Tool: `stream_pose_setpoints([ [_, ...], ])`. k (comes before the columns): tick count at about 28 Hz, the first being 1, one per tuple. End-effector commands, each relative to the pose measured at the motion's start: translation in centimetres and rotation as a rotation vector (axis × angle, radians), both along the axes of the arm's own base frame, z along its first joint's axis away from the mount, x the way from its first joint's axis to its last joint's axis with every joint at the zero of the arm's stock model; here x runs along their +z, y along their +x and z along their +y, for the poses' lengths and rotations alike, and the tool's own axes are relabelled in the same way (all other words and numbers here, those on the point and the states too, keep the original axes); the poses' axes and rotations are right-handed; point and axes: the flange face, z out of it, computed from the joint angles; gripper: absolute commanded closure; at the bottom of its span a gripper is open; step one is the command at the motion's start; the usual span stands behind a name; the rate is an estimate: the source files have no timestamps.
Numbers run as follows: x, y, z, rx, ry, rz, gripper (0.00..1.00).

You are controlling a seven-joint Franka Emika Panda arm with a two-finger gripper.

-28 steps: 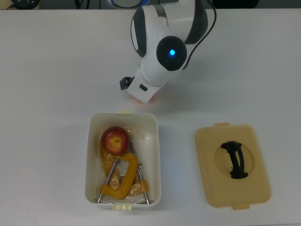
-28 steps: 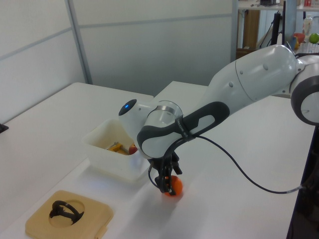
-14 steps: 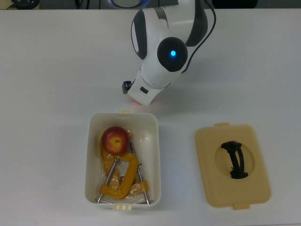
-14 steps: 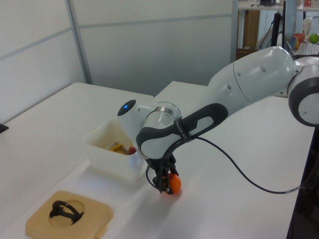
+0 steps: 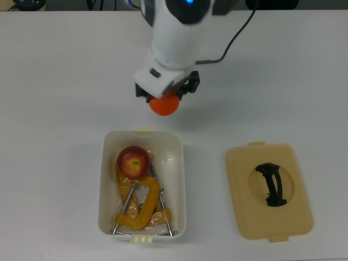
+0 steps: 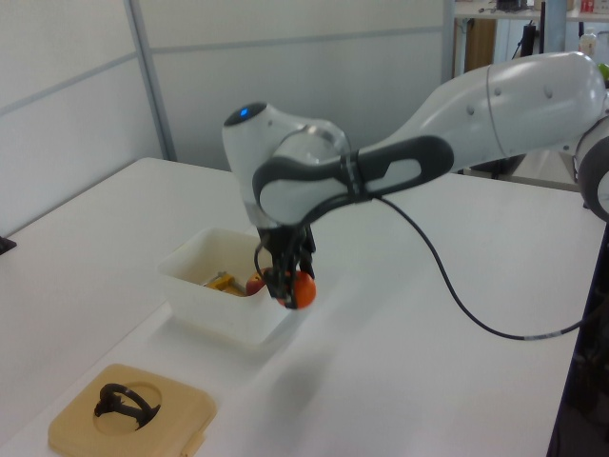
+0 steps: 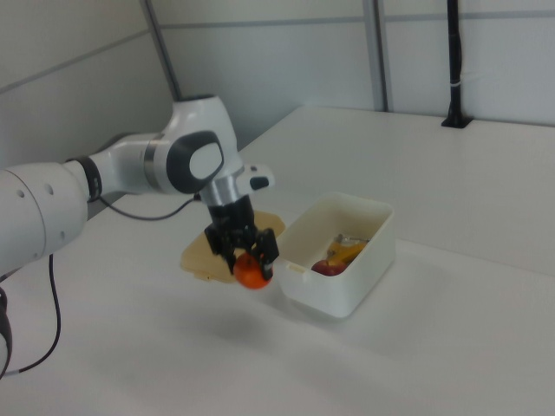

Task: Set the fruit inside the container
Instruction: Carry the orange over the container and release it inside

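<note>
My gripper (image 5: 165,98) (image 6: 291,286) (image 7: 249,262) is shut on the orange (image 5: 165,105) (image 6: 303,289) (image 7: 252,274) and holds it in the air, off the table. In the top view the orange hangs just above the white container's (image 5: 179,163) upper rim, outside the tub. The red apple (image 5: 133,161) (image 6: 254,284) (image 7: 326,268) with yellow patches lies inside the container (image 6: 195,300) (image 7: 368,260), at its upper end in the top view.
Yellow metal clamps (image 5: 138,205) lie in the tub below the apple. A flat tan lid (image 5: 269,190) (image 6: 133,414) with a black handle rests on the white table at the top view's right. The arm's cable (image 6: 457,319) trails over the table.
The gripper has risen from the table with the orange in it. The arm's body has swung up and back, so the orange shows mostly in the top view.
</note>
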Motion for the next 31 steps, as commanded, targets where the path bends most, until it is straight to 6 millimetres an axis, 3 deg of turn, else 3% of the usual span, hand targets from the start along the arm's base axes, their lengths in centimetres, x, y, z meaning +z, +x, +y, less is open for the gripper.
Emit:
stream_pose_setpoints([
  [1,2.8,2.4,-2.6,-0.097,0.077,-0.178,0.82],
  [5,3.2,4.2,-3.6,-0.161,0.100,-0.328,0.72],
  [9,2.3,5.1,-4.1,-0.179,0.105,-0.374,0.62],
  [12,1.3,5.5,-4.6,-0.186,0.099,-0.375,0.00],
  [18,1.3,4.8,-5.2,-0.181,0.062,-0.340,0.00],
  [27,3.4,1.1,-8.8,-0.172,0.005,-0.125,0.00],
  [31,4.0,-0.4,-9.5,-0.150,-0.001,-0.041,0.00],
])
